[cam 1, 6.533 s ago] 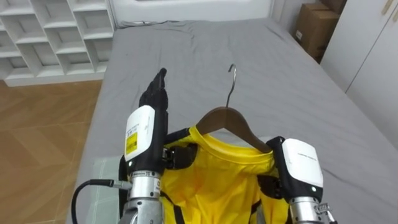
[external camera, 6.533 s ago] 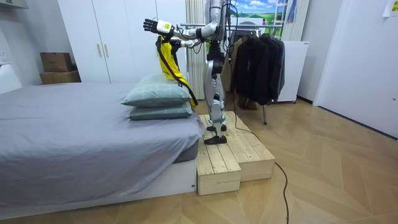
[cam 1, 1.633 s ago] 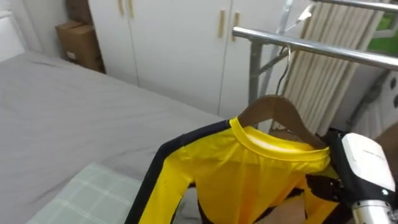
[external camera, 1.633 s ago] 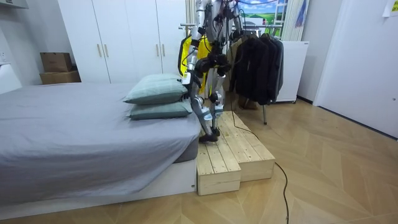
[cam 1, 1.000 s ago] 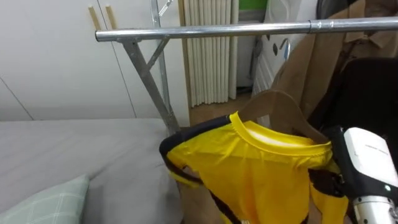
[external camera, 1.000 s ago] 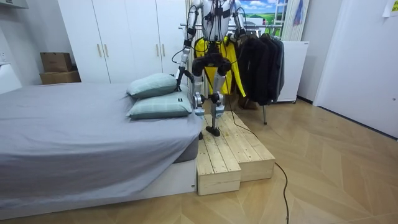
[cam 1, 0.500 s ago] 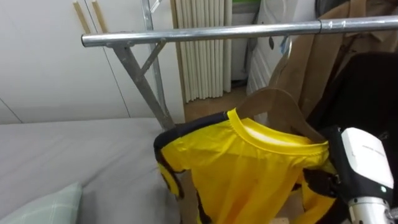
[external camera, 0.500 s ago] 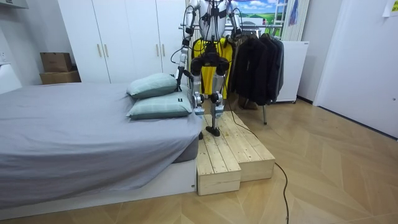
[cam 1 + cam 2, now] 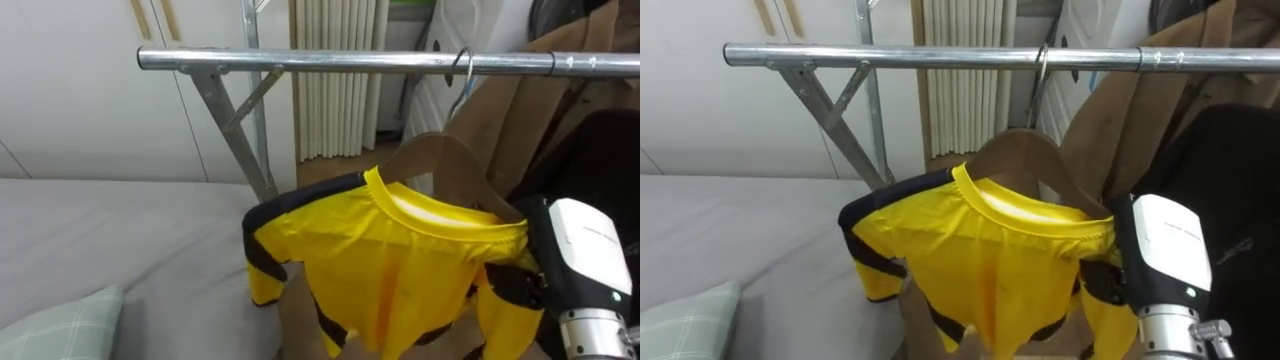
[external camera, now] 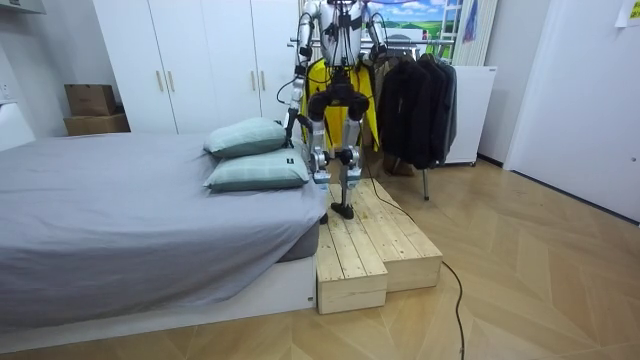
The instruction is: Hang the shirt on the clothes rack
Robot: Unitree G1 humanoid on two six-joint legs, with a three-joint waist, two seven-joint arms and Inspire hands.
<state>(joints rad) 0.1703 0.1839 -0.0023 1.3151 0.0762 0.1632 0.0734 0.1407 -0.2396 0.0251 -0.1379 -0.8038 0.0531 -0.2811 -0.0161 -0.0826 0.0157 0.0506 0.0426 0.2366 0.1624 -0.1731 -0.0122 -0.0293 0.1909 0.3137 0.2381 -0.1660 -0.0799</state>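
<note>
Hanging on a wooden hanger (image 9: 432,158), the yellow shirt (image 9: 400,270) is held up just below the metal rail (image 9: 320,61) of the clothes rack. The hanger's wire hook (image 9: 461,88) reaches up to the rail and crosses it in both eye views; you cannot tell whether it bears on the bar. At the shirt's right shoulder sits your robot's right hand (image 9: 580,258); it is clamped on the cloth. A brown coat (image 9: 520,110) hangs on the rail beside the hook. Below left lie the grey bed (image 9: 100,240) and a pillow (image 9: 50,325). The robot stands on a wooden platform (image 10: 375,240) between bed and rack.
</note>
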